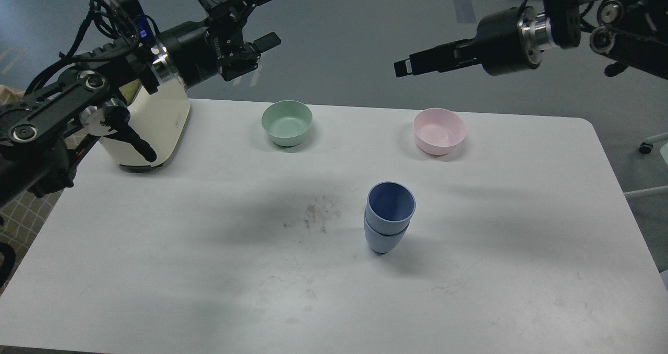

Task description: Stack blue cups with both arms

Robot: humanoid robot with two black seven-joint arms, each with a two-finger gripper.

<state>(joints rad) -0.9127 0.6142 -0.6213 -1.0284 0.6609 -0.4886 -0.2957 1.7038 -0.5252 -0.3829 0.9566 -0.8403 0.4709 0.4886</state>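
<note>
Two blue cups (389, 215) stand nested upright, mouths up; left pincer (267, 17) spread, right pincer (404, 67) unclear.

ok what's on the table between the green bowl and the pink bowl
Nothing. In the head view, the white table is bare between the green bowl and the pink bowl. The stacked blue cups stand nearer the camera, off that line.

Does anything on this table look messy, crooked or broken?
Mostly tidy. The two blue cups stand nested, the upper one sitting slightly tilted in the lower. Left of them, the white table has a patch of dark specks, like crumbs or dirt. Nothing looks spilled or broken.
</note>
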